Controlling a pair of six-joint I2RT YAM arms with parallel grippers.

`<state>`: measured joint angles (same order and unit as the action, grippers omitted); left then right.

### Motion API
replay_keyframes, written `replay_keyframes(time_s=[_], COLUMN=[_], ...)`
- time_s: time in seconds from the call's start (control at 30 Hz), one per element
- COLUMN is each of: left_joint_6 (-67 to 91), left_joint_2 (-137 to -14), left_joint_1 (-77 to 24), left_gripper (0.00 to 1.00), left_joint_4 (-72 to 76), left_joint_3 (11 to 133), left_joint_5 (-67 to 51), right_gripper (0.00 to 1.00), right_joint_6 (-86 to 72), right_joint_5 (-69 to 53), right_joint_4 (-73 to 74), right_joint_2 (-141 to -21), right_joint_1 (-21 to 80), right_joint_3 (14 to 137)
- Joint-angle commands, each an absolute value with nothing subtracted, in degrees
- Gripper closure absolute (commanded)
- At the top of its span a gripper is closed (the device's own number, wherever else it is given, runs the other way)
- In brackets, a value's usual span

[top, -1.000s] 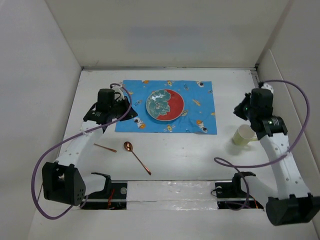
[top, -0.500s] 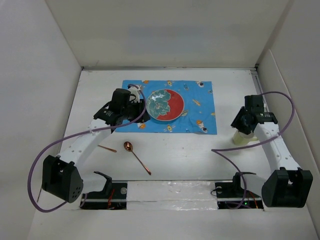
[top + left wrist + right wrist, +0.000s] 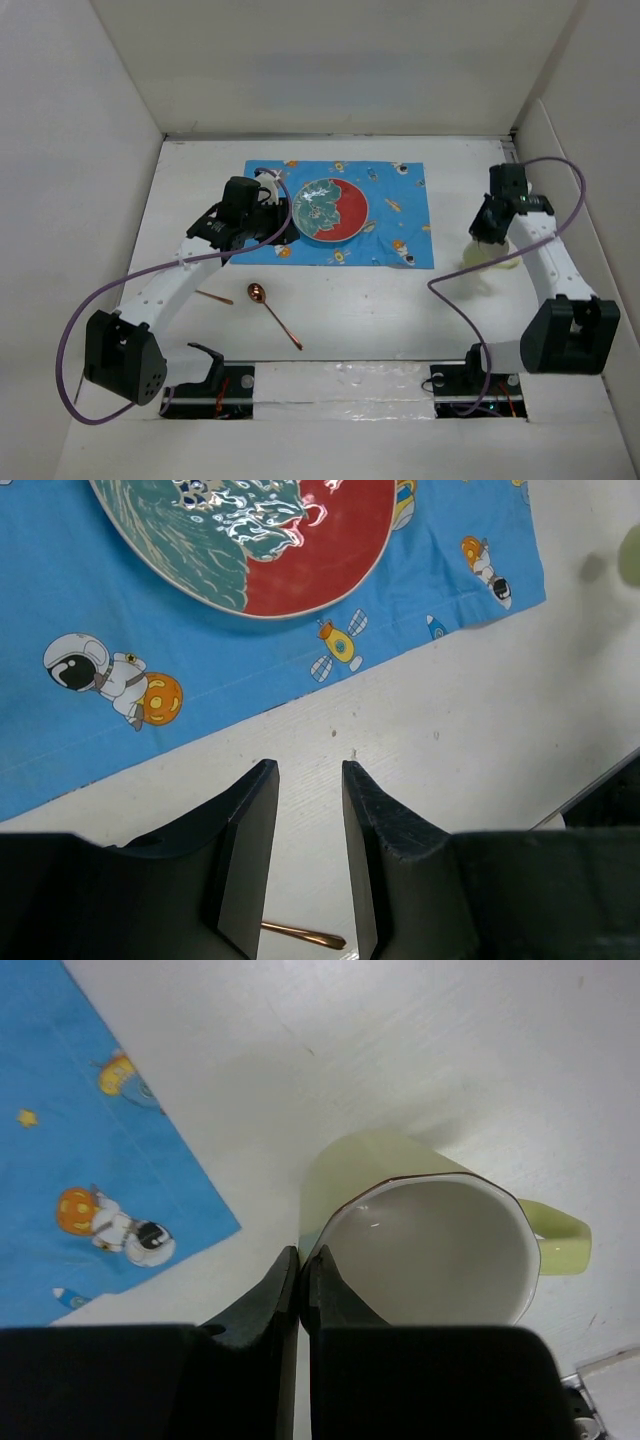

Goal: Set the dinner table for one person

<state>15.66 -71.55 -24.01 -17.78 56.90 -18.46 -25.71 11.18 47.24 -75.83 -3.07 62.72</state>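
1. The right tool (image 3: 300,1260) has its jaws drawn almost together at the near-left rim of the pale yellow-green ceramic mug (image 3: 430,1250). It seems to pinch the thin wall, with one finger inside and one outside.
2. The mug is held just above the large flat matte white table (image 3: 400,300) at the right of the top view. It is near the right edge of the blue rectangular cloth mat printed with spacemen (image 3: 400,215), but not touching it.
3. The coming move turns on this: from the mug, the mat lies to the left in the top view and to the upper left in the right wrist view. The mug's handle points away from the mat, to the right.
4. The left tool (image 3: 307,780) is partly open and empty. It hovers at the mat's lower edge, beside the round red and green plate (image 3: 329,210).
5. The copper-coloured metal spoon (image 3: 272,313) lies below the left tool in the top view, its long axis running from upper left to lower right. The left arm is the nearer one to it.
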Motion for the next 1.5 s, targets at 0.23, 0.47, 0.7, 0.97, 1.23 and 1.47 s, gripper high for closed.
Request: replay_keyframes(time_s=[0.23, 0.47, 0.7, 0.97, 1.23, 1.47], left_joint_6=[15.03, 15.64, 17.66, 18.98, 19.42, 19.78], left_joint_2=[-71.54, -70.75, -71.19, -71.89, -71.98, -71.63], left_joint_1=[-23.99, -23.99, -23.99, -23.99, -23.99, -23.99], left_gripper=[0.71, 0.71, 0.71, 0.71, 0.71, 0.72], left_joint_4=[-16.79, -17.75, -17.58, -17.84, -18.98, -20.3], left_joint_3=[58.18, 58.36, 59.06, 59.85, 60.91, 63.45], left_joint_5=[-18.55, -16.61, -16.0, -14.77, -13.63, -12.75], right_gripper=[1.0, 1.0, 1.0, 1.0, 0.69, 0.57], right_joint_6=[-16.63, -12.57, -8.79, -7.21, -7.21, -8.08], right_joint_5=[9.59, 13.27, 13.45, 13.36, 14.68, 12.04], right_joint_4=[45.7, 53.95, 55.64, 54.93, 53.97, 52.56], right_joint_2=[-102.63, -123.11, -135.43, -138.34, -140.27, -134.49], right_joint_1=[6.94, 12.47, 14.15, 15.2, 16.34, 15.21], right_joint_3=[108.04, 135.64, 148.45, 146.34, 145.72, 146.6])
